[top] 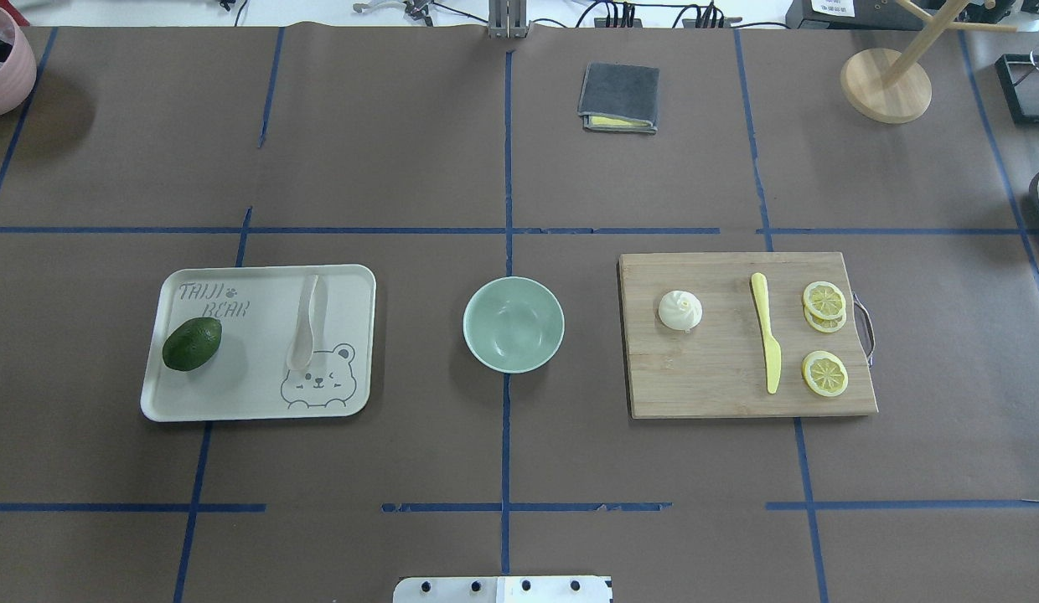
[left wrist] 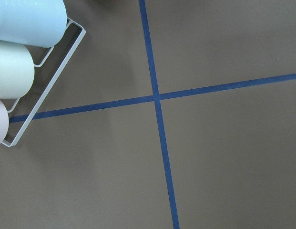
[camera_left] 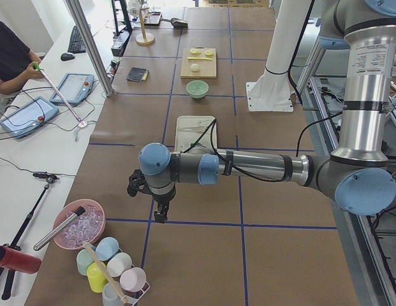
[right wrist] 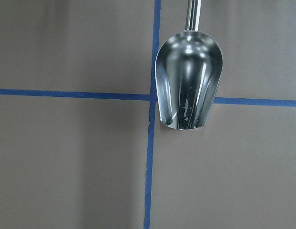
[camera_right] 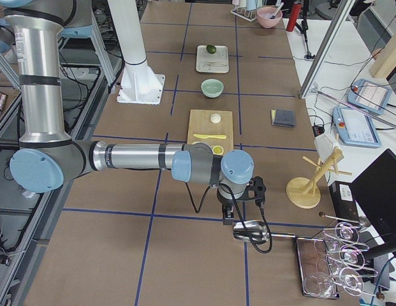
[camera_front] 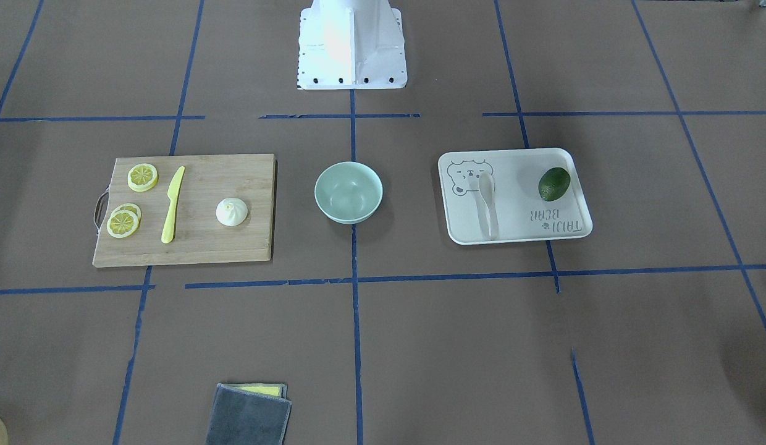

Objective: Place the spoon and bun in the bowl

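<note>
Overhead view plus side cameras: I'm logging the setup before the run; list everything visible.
bowl: 1, mint green, table centre
spoon: 1, off-white, on the tray
bun: 1, white, on the cutting board
tray: 1, off-white, robot's left of bowl
fruit: 1, dark green, on the tray
cutting board: 1, bamboo, robot's right of bowl
knife: 1, yellow, on the board
lemon slices: 3, yellow, board's handle end
cloth: 1, grey over yellow, far side of table
scoop: 1, silver, table's right end
cups: several, pastel, rack at table's left end
left end effector: 1, black, near the cups, state unclear
right end effector: 1, black, over the scoop, state unclear
</note>
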Tool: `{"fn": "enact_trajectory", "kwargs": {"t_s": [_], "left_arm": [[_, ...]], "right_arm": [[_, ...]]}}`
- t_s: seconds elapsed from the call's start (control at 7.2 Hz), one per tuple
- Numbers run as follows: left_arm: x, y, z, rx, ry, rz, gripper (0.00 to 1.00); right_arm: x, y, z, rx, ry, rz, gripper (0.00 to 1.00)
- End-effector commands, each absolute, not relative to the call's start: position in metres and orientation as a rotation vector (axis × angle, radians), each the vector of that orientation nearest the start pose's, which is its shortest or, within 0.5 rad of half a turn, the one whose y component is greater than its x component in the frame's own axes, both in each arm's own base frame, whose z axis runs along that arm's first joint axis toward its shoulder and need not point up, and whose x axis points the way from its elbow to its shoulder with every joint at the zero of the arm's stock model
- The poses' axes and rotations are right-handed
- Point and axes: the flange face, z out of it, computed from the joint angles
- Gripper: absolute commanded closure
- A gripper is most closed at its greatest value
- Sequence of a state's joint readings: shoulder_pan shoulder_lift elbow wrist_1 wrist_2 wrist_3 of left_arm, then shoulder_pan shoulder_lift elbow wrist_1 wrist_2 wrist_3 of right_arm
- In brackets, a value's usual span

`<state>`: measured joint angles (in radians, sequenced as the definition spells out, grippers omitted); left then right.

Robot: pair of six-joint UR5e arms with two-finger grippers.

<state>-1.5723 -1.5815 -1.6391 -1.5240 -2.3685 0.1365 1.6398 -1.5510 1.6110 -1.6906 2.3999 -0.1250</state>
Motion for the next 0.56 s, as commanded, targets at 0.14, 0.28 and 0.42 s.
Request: {"fn": "enact_trajectory", "kwargs": {"t_s": [0.14,0.28,0.42], "left_arm": [[-0.063,-0.501,0.616,0.102,0.796,0.145,0.00],[-0.062,-0.515,0.595,0.140,0.794,0.159,0.00],[-0.050,-0.527,0.568,0.181,0.792,0.201,0.00]], "right_arm": [[0.093,-0.493,0.632,0.032,-0.830,-0.032,0.00],[0.093,-0.494,0.632,0.033,-0.830,-0.032,0.00],[0.093,-0.496,0.626,0.040,-0.830,-0.028,0.00]]}}
